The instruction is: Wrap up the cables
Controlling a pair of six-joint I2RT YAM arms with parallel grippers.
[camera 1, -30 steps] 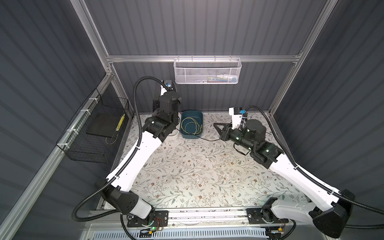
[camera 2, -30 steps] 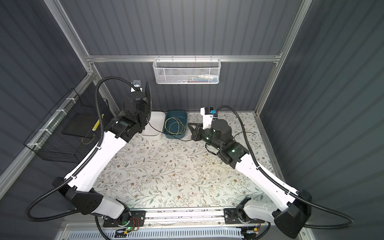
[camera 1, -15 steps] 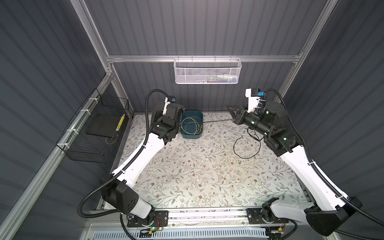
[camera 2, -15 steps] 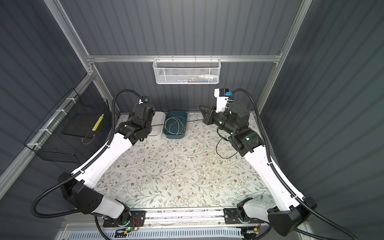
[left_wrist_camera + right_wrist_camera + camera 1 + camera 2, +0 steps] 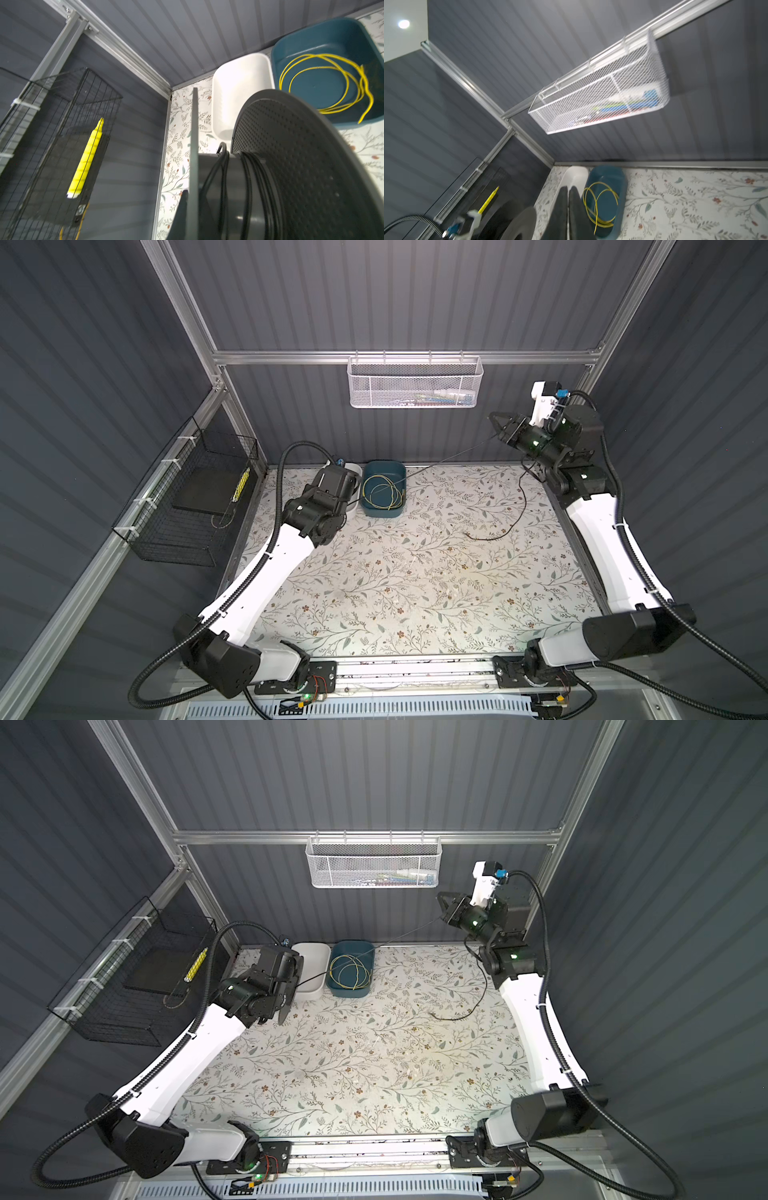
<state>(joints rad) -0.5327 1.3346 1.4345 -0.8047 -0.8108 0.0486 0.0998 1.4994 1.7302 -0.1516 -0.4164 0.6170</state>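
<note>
Black wire (image 5: pixel 449 457) stretches taut — right claw (image 5: pixel 568 207) pinched shut on it, left claw (image 5: pixel 289 979) clamped on spool (image 5: pixel 291 166) w/ wound turns.

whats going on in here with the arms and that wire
The left gripper holds a grey spool with black wire partly wound on it. The right gripper, shut on that wire, is raised high at the back, so the wire runs taut between them. Its loose tail lies on the table. A yellow wire sits coiled in the blue bin.
</note>
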